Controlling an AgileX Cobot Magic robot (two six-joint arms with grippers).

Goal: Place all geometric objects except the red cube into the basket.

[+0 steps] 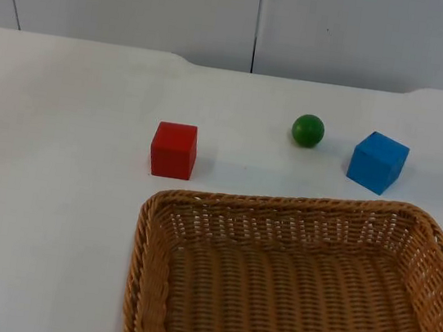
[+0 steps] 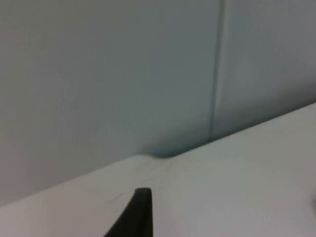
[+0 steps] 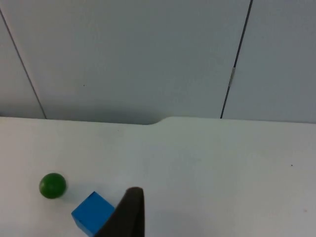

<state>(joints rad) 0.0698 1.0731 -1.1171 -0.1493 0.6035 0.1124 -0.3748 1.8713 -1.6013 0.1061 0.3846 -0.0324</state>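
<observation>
top view gives the layout: the white table [image 1: 53, 192] carries the wicker basket [image 1: 145, 271] at the near side, toward the right, with nothing inside it. beyond its far rim stand 3 shapes. the blue cube [image 1: 378, 162] is close to the basket's far right corner, turned a little so 1 edge faces the basket. the red cube [image 1: 173, 150] is near the far left corner and must stay on the table. the green ball [image 1: 308, 130] lies between the 2 cubes, a bit farther back, near the blue cube.

right wrist view looks along the right gripper [image 3: 127, 215] toward the grey partition wall [image 3: 148, 54]; the blue cube [image 3: 93, 213] sits just beside the black fingertip and the green ball [image 3: 52, 185] is a little further on. i judge the right arm is the nearer one for both.

left wrist view has the left gripper [image 2: 133, 215] facing bare table and wall; this arm is moving. for both grippers i cannot tell the opening, and no object is seen held.
</observation>
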